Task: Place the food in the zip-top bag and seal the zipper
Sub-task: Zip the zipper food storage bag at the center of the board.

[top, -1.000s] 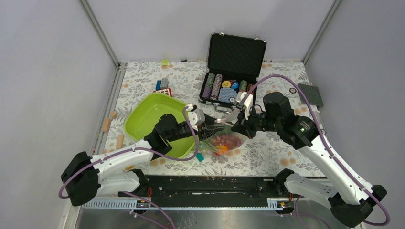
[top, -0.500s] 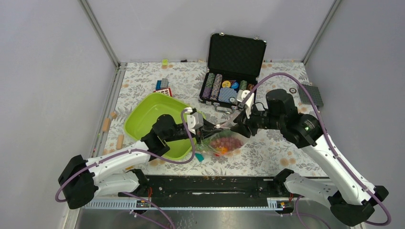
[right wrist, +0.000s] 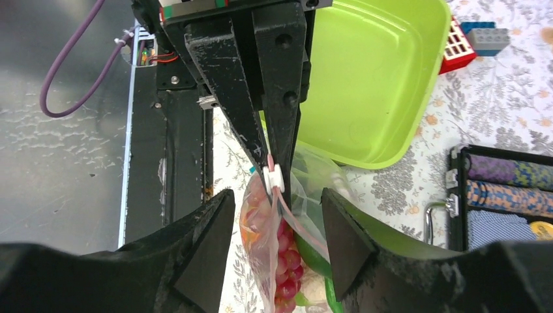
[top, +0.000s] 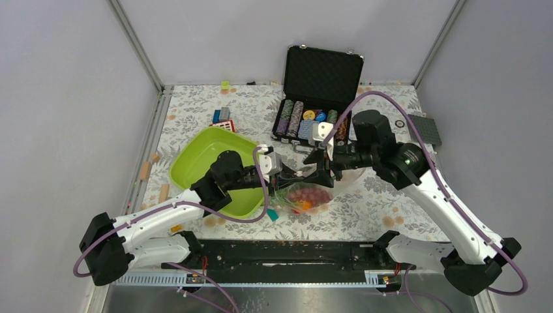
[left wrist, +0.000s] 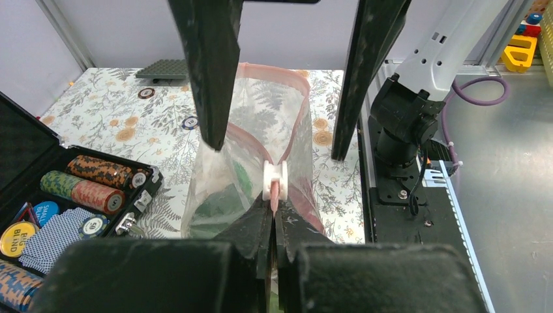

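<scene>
The zip-top bag (top: 308,195) hangs just above the table to the right of the tray, with purple-red grapes (right wrist: 283,261), an orange piece (top: 304,205) and a dark green fruit (right wrist: 313,254) of the food inside it. My left gripper (left wrist: 274,208) is shut on the end of the pink zipper (left wrist: 277,72), right behind its white slider (left wrist: 274,180). My right gripper (right wrist: 275,195) is open, one finger on each side of the bag's mouth close to the slider (right wrist: 274,176), touching nothing. The mouth gapes beyond the slider.
A lime-green tray (top: 195,163) lies left of the bag under my left arm. An open black case of poker chips (top: 313,120) stands behind it. Building blocks (top: 223,117) sit at the back left, a dark baseplate (top: 424,129) at the right, a teal piece (top: 272,214) by the tray.
My left gripper closed on the zipper's end. My right gripper opened, let go of the bag's mouth and moved left up to the slider.
</scene>
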`<state>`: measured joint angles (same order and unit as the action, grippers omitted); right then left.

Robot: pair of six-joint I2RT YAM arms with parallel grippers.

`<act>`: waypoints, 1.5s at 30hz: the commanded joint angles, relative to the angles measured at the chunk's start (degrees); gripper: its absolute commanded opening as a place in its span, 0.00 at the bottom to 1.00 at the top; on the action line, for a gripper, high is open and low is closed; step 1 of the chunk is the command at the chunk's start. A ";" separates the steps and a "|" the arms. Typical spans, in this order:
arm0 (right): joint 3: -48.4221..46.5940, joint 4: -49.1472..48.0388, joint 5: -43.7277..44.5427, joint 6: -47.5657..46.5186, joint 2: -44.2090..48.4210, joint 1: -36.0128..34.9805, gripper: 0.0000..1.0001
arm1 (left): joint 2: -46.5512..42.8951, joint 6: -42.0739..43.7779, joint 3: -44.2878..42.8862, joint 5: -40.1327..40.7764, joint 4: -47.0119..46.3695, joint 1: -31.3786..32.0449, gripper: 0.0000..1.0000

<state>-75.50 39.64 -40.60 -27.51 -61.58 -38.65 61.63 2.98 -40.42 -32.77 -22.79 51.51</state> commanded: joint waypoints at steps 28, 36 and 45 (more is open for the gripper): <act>-5.38 5.40 -0.87 -2.67 -7.04 -3.12 0.00 | -2.48 -0.79 -2.34 3.34 -0.63 -0.16 0.00; -4.81 9.35 10.70 -2.44 -5.63 -3.11 0.00 | -5.93 -7.30 1.17 15.10 -4.55 -0.10 0.00; -3.66 11.54 20.24 -5.42 -3.75 -3.02 0.00 | -7.63 -7.38 3.03 18.61 -5.47 -0.16 0.00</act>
<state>-79.22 43.90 -30.26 -30.63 -67.22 -42.13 57.36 -3.97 -37.82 -19.57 -22.35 52.18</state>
